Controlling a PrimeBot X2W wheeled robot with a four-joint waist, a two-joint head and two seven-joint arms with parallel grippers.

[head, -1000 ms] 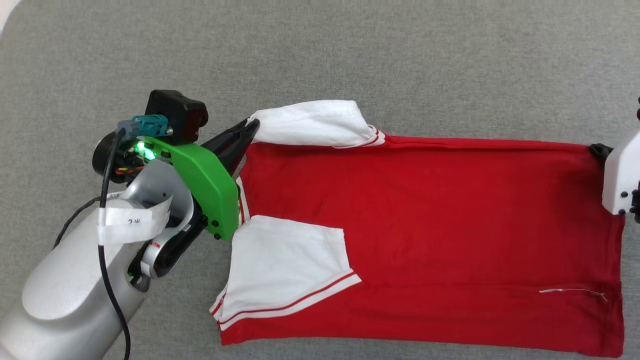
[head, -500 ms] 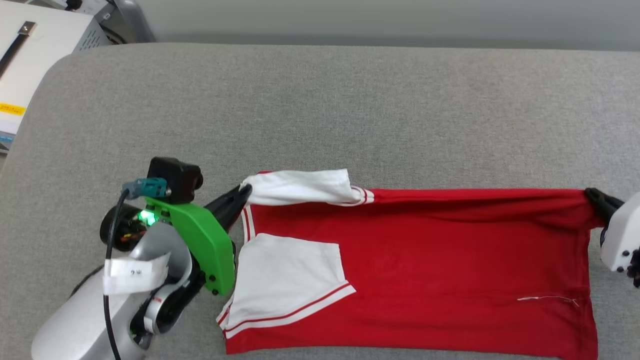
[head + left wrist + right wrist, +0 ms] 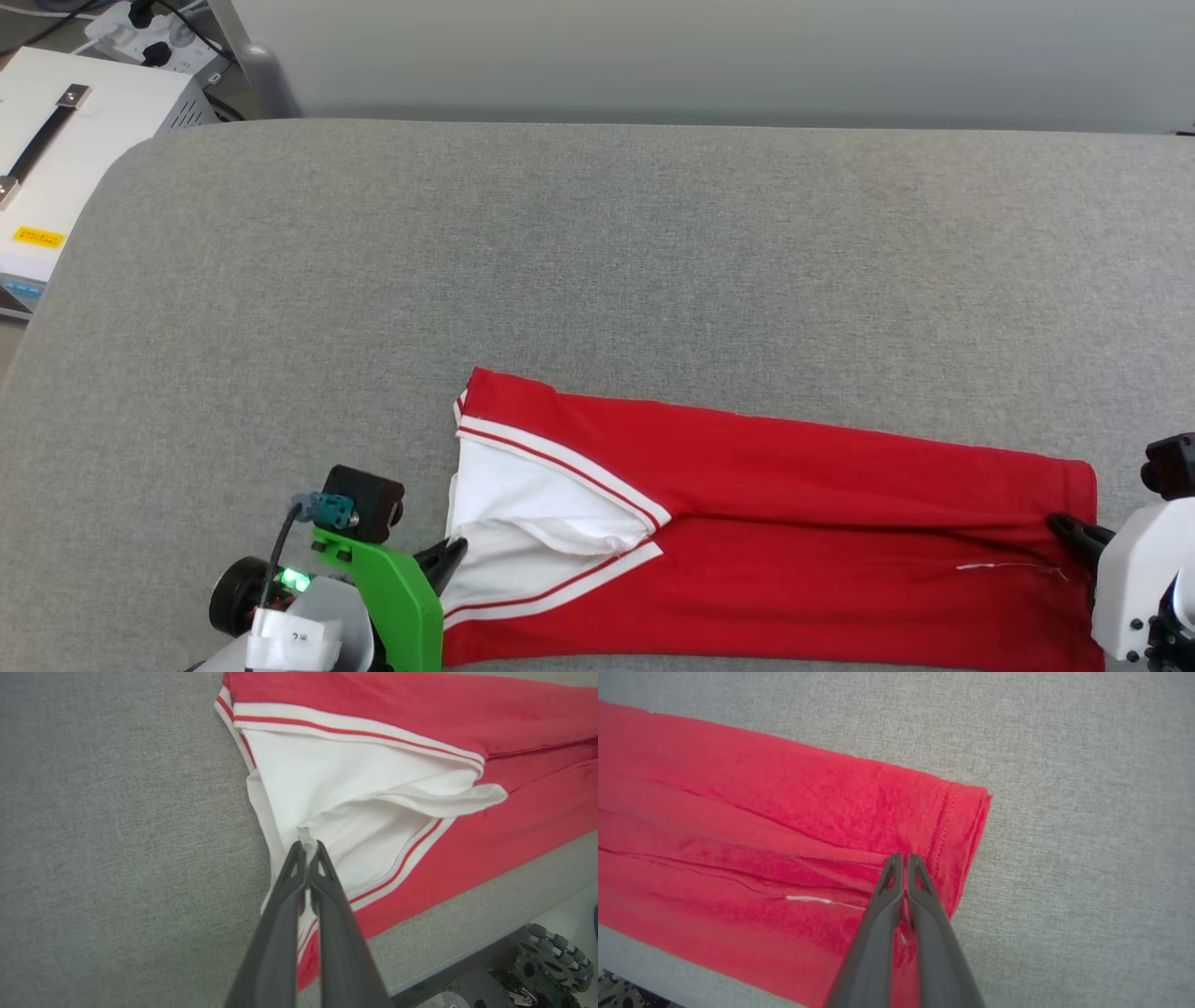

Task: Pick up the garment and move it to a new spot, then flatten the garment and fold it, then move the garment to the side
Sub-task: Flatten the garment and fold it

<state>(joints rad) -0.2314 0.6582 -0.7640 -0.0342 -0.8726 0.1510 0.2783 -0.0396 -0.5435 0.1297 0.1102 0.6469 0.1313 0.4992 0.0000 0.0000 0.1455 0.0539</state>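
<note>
The garment (image 3: 766,523), a red T-shirt with white sleeves and striped trim, lies as a long narrow band near the front edge of the grey table (image 3: 597,252), its far long edge doubled over toward me. My left gripper (image 3: 456,551) is shut on a pinch of white sleeve fabric (image 3: 355,779) at the garment's left end; its tips (image 3: 307,844) meet on the cloth. My right gripper (image 3: 1060,525) is shut on the red hem corner (image 3: 952,826) at the right end, with its tips (image 3: 904,857) pressed together over the folds.
A white box with a black handle (image 3: 65,149) stands off the table's far left corner, with cables behind it. The table's front edge (image 3: 467,933) runs just below the garment, and my wheeled base (image 3: 542,961) shows beneath it. Bare grey surface lies beyond the garment.
Both grippers have carried the garment's far edge toward the near edge, doubling the wide red panel into a narrow band. The head camera has tilted up, so the table's far edge now shows.
</note>
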